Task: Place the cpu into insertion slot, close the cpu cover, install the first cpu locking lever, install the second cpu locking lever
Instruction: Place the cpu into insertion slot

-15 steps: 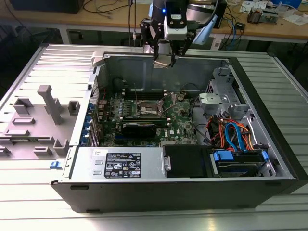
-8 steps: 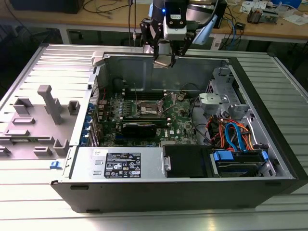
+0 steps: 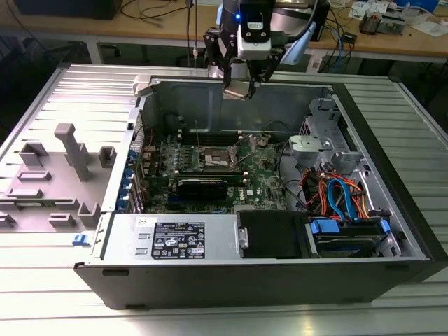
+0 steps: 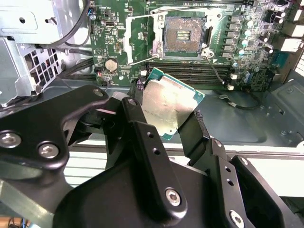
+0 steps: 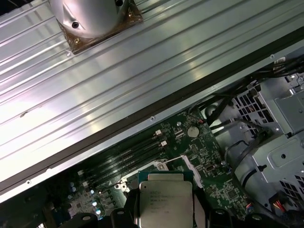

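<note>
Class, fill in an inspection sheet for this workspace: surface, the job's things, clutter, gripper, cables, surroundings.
Surface: ribbed metal table carrying an open computer case.
Job's things: cpu held in the air, apart from the insertion slot, which is empty; cpu cover looks swung open beside the slot.
Clutter: grey fixture blocks at the exterior view's left.
Gripper: gripper shut on the cpu, above the case's far wall.
Cables: orange and blue cables inside the case, at the exterior view's right.
Surroundings: wooden bench with wires behind.
</note>
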